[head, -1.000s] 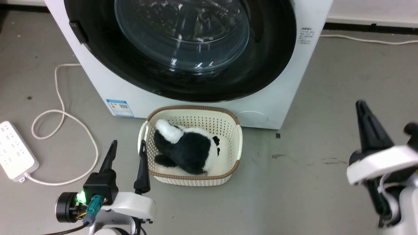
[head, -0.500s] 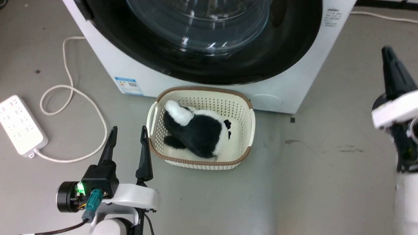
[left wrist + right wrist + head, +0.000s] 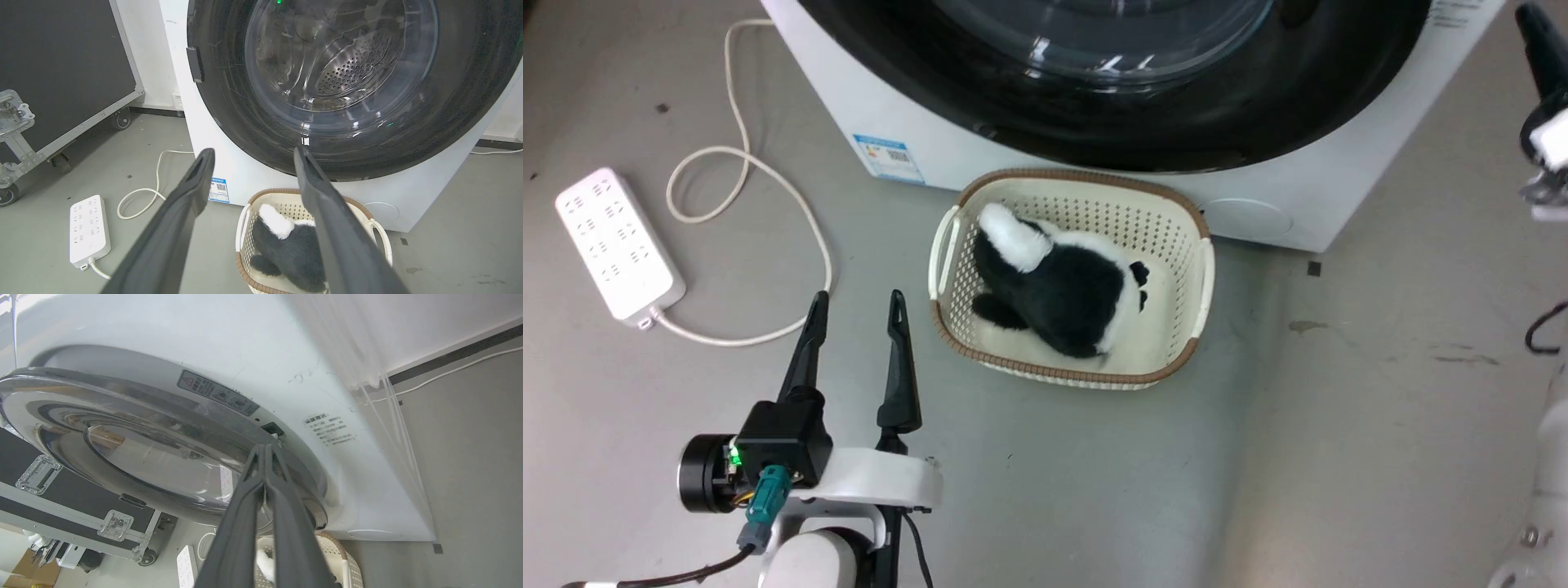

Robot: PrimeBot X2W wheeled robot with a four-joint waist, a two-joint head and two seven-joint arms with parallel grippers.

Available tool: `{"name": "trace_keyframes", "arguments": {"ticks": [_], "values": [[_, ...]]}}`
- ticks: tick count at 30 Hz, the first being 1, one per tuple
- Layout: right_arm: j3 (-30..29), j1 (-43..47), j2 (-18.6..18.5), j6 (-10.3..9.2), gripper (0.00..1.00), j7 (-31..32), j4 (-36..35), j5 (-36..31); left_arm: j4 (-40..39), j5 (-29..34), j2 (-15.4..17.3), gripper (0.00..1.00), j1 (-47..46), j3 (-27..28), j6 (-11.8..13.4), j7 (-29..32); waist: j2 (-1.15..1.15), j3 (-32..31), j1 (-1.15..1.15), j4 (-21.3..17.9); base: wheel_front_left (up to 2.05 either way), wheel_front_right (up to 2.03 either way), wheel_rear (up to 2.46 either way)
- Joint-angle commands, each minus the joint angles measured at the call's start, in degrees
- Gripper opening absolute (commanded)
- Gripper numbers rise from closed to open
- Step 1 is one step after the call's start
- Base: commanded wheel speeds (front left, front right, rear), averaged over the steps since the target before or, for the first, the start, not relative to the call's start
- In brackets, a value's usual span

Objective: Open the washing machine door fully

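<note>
The white washing machine (image 3: 1372, 163) stands across the top of the head view, with a blue label (image 3: 889, 157) at its lower left corner. Its glossy black washing machine door (image 3: 1176, 122) stands slightly ajar from the front, and the steel drum shows through the glass bowl (image 3: 339, 61). My left gripper (image 3: 858, 296) hovers open over the floor, left of the basket, holding nothing. My right gripper (image 3: 1529, 12) is up by the machine's right side. In the right wrist view its fingers (image 3: 265, 448) are shut together, tips at the door's rim (image 3: 122, 412) beside a small black recess (image 3: 271, 428).
A cream basket (image 3: 1201, 269) holding a black-and-white plush toy (image 3: 1070, 286) sits on the floor against the machine's front. A white power strip (image 3: 613, 245) and its looped cable (image 3: 768, 171) lie to the left. A black wheeled flight case (image 3: 61, 61) stands beyond.
The head camera has shifted, sliding the machine and basket up and right in view. My right gripper has moved to the door's right side. The left gripper stays open.
</note>
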Motion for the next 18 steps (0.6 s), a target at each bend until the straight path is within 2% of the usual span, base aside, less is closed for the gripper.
{"name": "trace_keyframes", "arguments": {"ticks": [1,6,18], "values": [[-1.0,-3.1,-0.1,-0.03,0.00,1.5,1.4,0.9,-0.2,-0.5,0.1,1.00,-1.2,-0.4,0.5,-0.7,0.00,0.9,-0.01,0.8,0.00,0.00,0.00],[-4.0,-10.3,-0.5,-0.03,0.00,7.3,5.5,1.9,-0.9,-1.3,0.1,1.00,-2.5,-1.6,1.4,-1.6,0.00,3.4,-0.01,2.6,0.00,0.00,0.00],[-9.7,-19.9,-1.6,-0.03,0.00,15.0,12.0,1.7,-1.3,-4.0,0.1,1.00,-3.7,-2.7,3.1,-3.0,0.00,6.5,-0.01,5.0,0.00,0.00,0.00]]}}
